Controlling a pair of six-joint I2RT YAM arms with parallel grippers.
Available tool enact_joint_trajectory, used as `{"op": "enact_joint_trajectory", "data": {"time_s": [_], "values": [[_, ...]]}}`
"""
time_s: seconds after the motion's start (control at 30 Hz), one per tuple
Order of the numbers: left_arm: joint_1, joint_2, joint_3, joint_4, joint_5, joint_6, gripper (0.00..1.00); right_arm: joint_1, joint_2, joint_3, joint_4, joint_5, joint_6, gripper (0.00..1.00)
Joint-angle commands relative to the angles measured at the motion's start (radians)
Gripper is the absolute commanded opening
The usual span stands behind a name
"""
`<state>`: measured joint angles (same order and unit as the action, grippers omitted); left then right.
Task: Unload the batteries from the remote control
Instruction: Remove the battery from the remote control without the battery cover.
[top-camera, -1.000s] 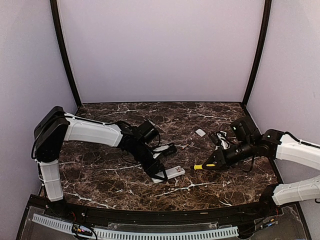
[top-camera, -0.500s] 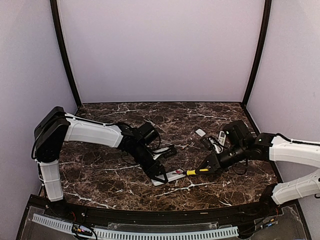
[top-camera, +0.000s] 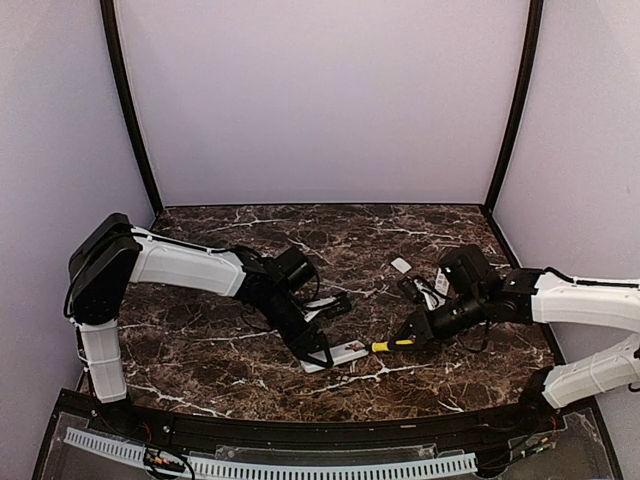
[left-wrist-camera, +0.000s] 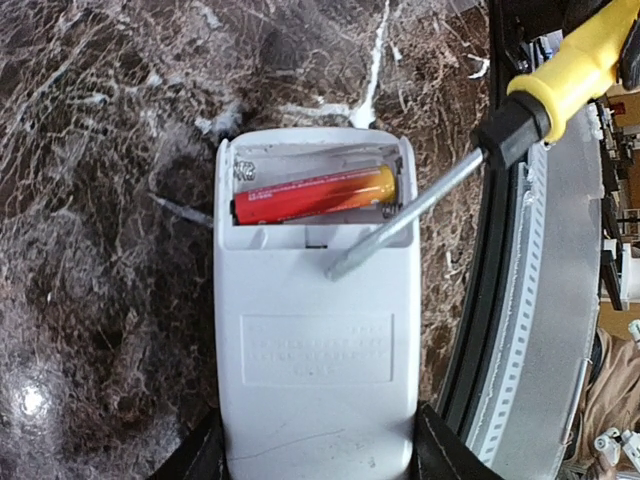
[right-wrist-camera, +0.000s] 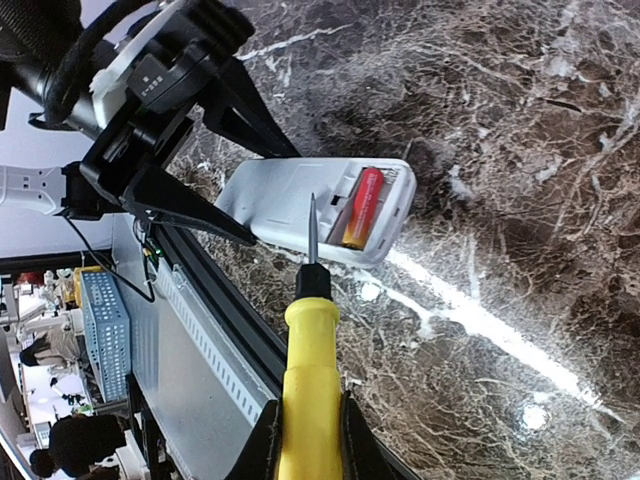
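1. The remote control (left-wrist-camera: 316, 330) lies back-up on the dark marbled table (top-camera: 200, 350), close to the near edge and roughly midway between left and right. Its open compartment end points to the right
2. The left gripper (left-wrist-camera: 318, 445) is clamped on the remote control at its closed end. One black finger presses against each long side, and the body sits flat on the table
3. One battery (left-wrist-camera: 315, 193) shows in the uncovered compartment. It is a slim cell with a red casing that shades to orange at one end
4. The battery lies crosswise to the length of the remote control, in the slot next to the grey back panel
5. The right gripper (right-wrist-camera: 308, 440) is closed around the yellow handle of a screwdriver (right-wrist-camera: 310, 350), which reaches in from the right toward the compartment end
6. In the left wrist view the metal shaft passes over the corner of the compartment by the orange end of the battery
7. The tip sits over the grey back panel, just beside the compartment rim and apart from the battery. Whether it touches the plastic cannot be told
8. A small flat white piece (top-camera: 401, 265) lies farther back on the table, right of the middle and well apart from the remote control
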<state>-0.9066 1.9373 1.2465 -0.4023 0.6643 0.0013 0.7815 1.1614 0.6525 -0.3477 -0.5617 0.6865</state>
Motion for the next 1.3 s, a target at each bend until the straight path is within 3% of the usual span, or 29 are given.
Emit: {"op": "enact_joint_trajectory", "data": {"time_s": [0.0,0.53,0.87,1.27], "values": [[0.006,-0.031,-0.039,-0.009,-0.075,0.062,0.37,0.005,0.05,0.012,-0.041,0.085,0.015,0.0],[-0.101,-0.069,-0.074,-0.009,-0.488,0.204,0.36,0.005,0.064,0.066,-0.095,0.2,0.007,0.0],[-0.113,-0.08,-0.069,0.016,-0.562,0.213,0.36,0.019,-0.006,0.049,-0.097,0.079,-0.031,0.0],[-0.115,-0.078,-0.062,0.018,-0.55,0.199,0.36,0.069,0.085,0.095,-0.076,0.124,-0.022,0.0]]}}
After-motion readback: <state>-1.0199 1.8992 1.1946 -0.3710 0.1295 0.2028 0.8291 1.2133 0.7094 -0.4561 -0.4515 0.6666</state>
